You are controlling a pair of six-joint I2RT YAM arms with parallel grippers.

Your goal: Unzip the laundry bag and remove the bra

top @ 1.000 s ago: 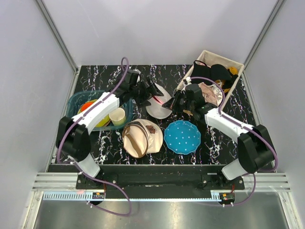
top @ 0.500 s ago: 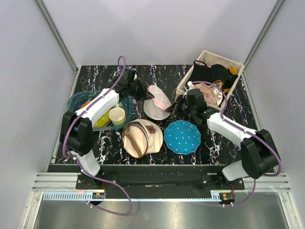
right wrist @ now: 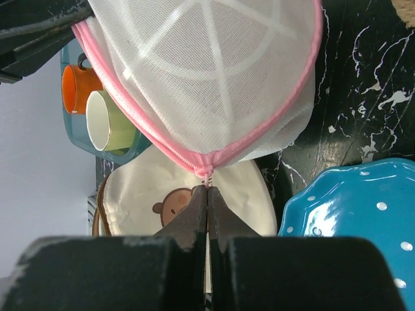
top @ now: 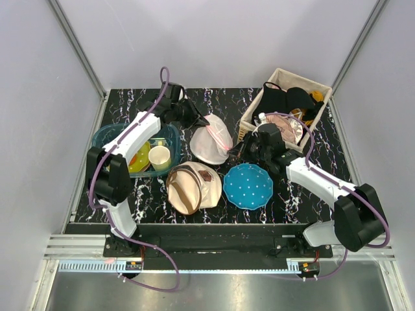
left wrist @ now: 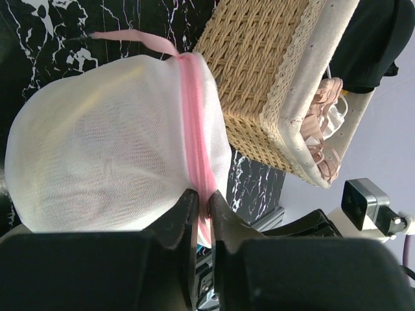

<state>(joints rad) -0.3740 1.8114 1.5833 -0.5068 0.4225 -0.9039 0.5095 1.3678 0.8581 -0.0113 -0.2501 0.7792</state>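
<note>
The laundry bag (top: 211,142), a white mesh dome with a pink zipper rim, hangs stretched between my two grippers at the table's middle. My left gripper (top: 196,120) is shut on the pink rim (left wrist: 194,129) at the bag's far-left side; in the left wrist view the left gripper (left wrist: 202,202) pinches the pink band. My right gripper (top: 237,148) is at the bag's near-right side. In the right wrist view the right gripper (right wrist: 207,189) is shut on the small zipper pull (right wrist: 208,173) where the pink rim (right wrist: 162,139) comes to a point. The bra is hidden.
A wicker basket (top: 285,110) of clothes stands at the back right, close to the bag. A blue dotted plate (top: 248,186) and a beige canvas bag (top: 192,188) lie in front. A teal bin (top: 107,134) with cups sits on the left.
My left gripper shut on the bag's pink rim and moved a little toward the table's back. The bag went from hanging from my right gripper alone to hanging spread between both grippers. My right gripper stayed shut.
</note>
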